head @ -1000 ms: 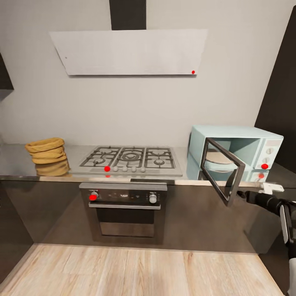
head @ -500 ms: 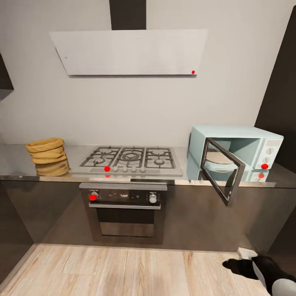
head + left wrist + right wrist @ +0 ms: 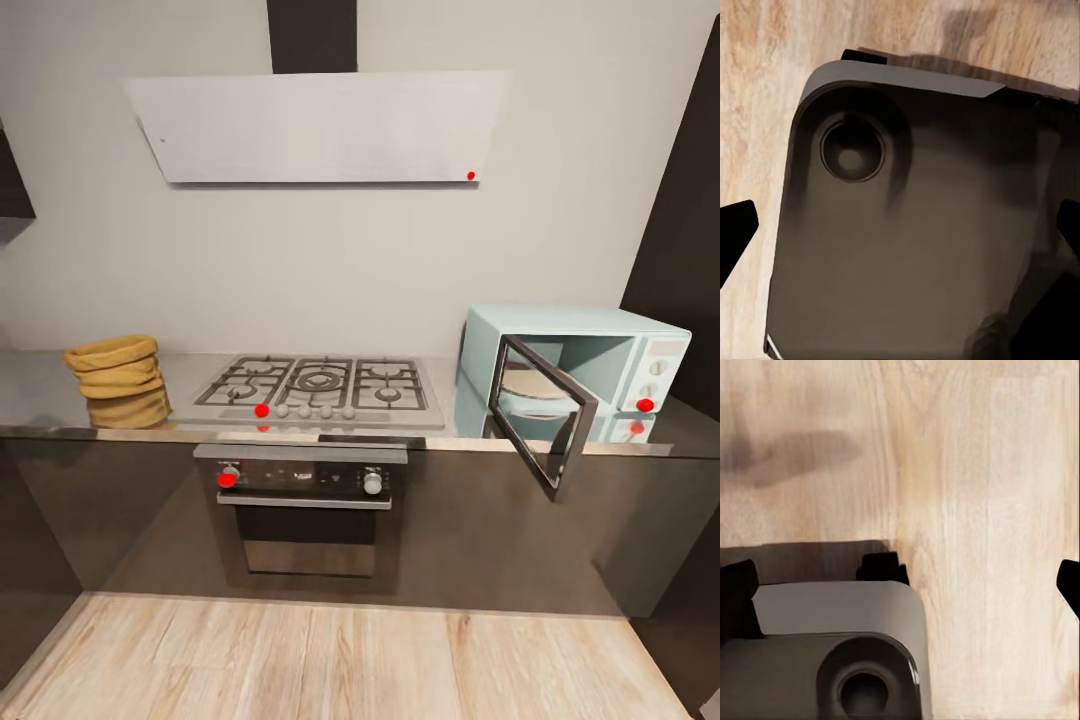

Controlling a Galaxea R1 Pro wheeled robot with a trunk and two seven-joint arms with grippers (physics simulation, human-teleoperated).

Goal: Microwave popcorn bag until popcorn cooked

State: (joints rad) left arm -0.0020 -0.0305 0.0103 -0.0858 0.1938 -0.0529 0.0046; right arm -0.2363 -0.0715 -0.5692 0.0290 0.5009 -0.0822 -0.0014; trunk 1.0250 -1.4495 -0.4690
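The tan-brown popcorn bag (image 3: pixel 112 368) stands upright on the grey countertop (image 3: pixel 40 405) at the far left, left of the hob. The mint-blue microwave (image 3: pixel 610 350) sits at the countertop's right end with its glass door (image 3: pixel 543 415) swung wide open toward me. No popcorn kernels can be seen. In the left wrist view my left gripper (image 3: pixel 900 232) is open, pointing down at my own dark base. In the right wrist view my right gripper (image 3: pixel 904 589) is open over the wooden floor, with nothing between its fingers.
A gas hob (image 3: pixel 320 385) lies mid-counter above a built-in steel oven (image 3: pixel 305 510), with a pale hood (image 3: pixel 320 125) on the wall. A dark tall cabinet (image 3: pixel 690 250) flanks the microwave. Wooden floor (image 3: pixel 350 660) stretches before the cabinets. My base (image 3: pixel 907 240) sits below both grippers.
My right arm, which was beside the open microwave door, dropped toward the floor and left the head view. The bag, the microwave and its door stayed as they were.
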